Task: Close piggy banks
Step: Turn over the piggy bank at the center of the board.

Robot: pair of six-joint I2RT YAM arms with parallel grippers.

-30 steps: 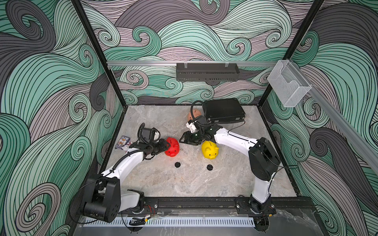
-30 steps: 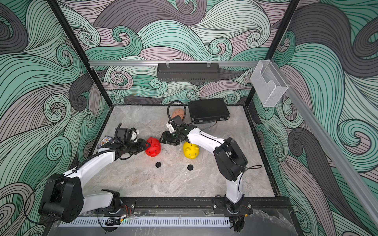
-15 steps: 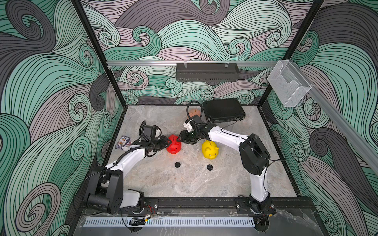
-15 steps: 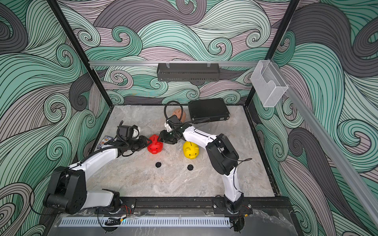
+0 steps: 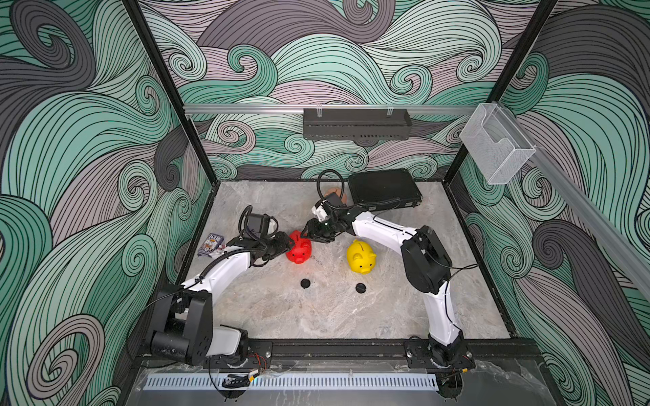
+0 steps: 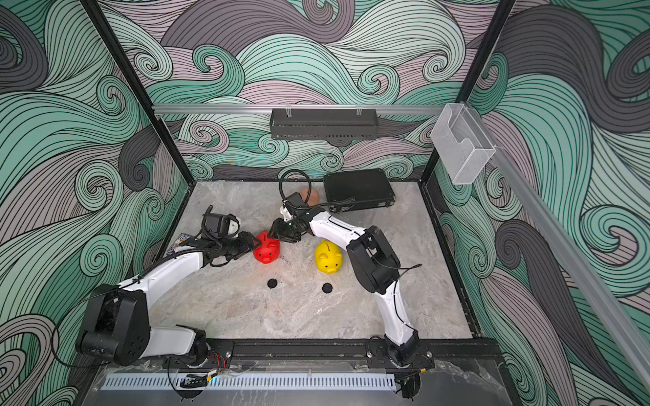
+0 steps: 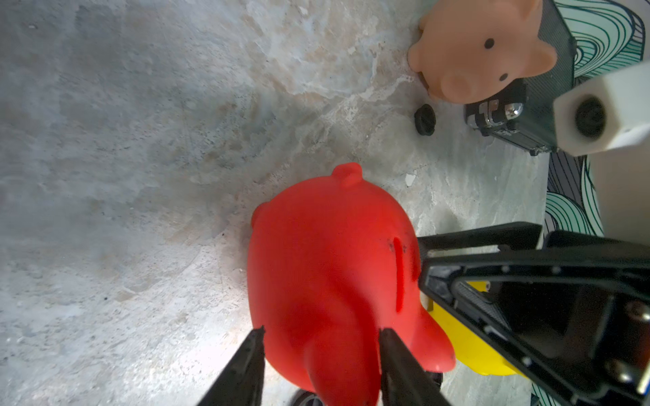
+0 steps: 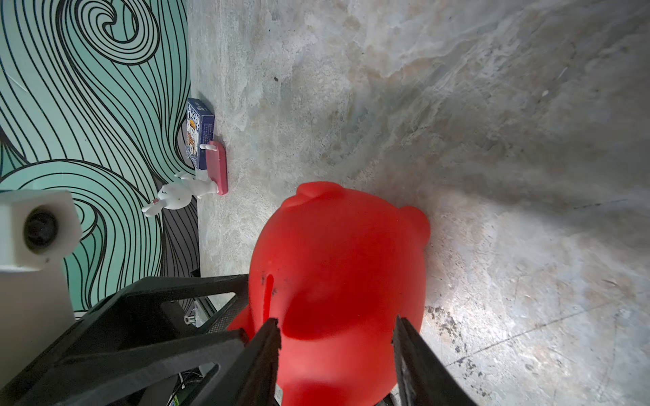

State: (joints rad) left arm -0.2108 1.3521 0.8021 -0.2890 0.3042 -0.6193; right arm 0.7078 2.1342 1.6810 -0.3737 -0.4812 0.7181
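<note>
Red pig (image 5: 299, 249) stands between your two tools, left tool (image 5: 281, 243) and right tool (image 5: 313, 234), snout toward the counter's front. Both tools straddle it; whether they clench, you cannot tell.

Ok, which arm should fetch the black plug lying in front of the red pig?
Left, probably. The plug lies in front of the red pig, within easy reach. The right gripper has its jaws against the pig's body, so it can steady it.
</note>
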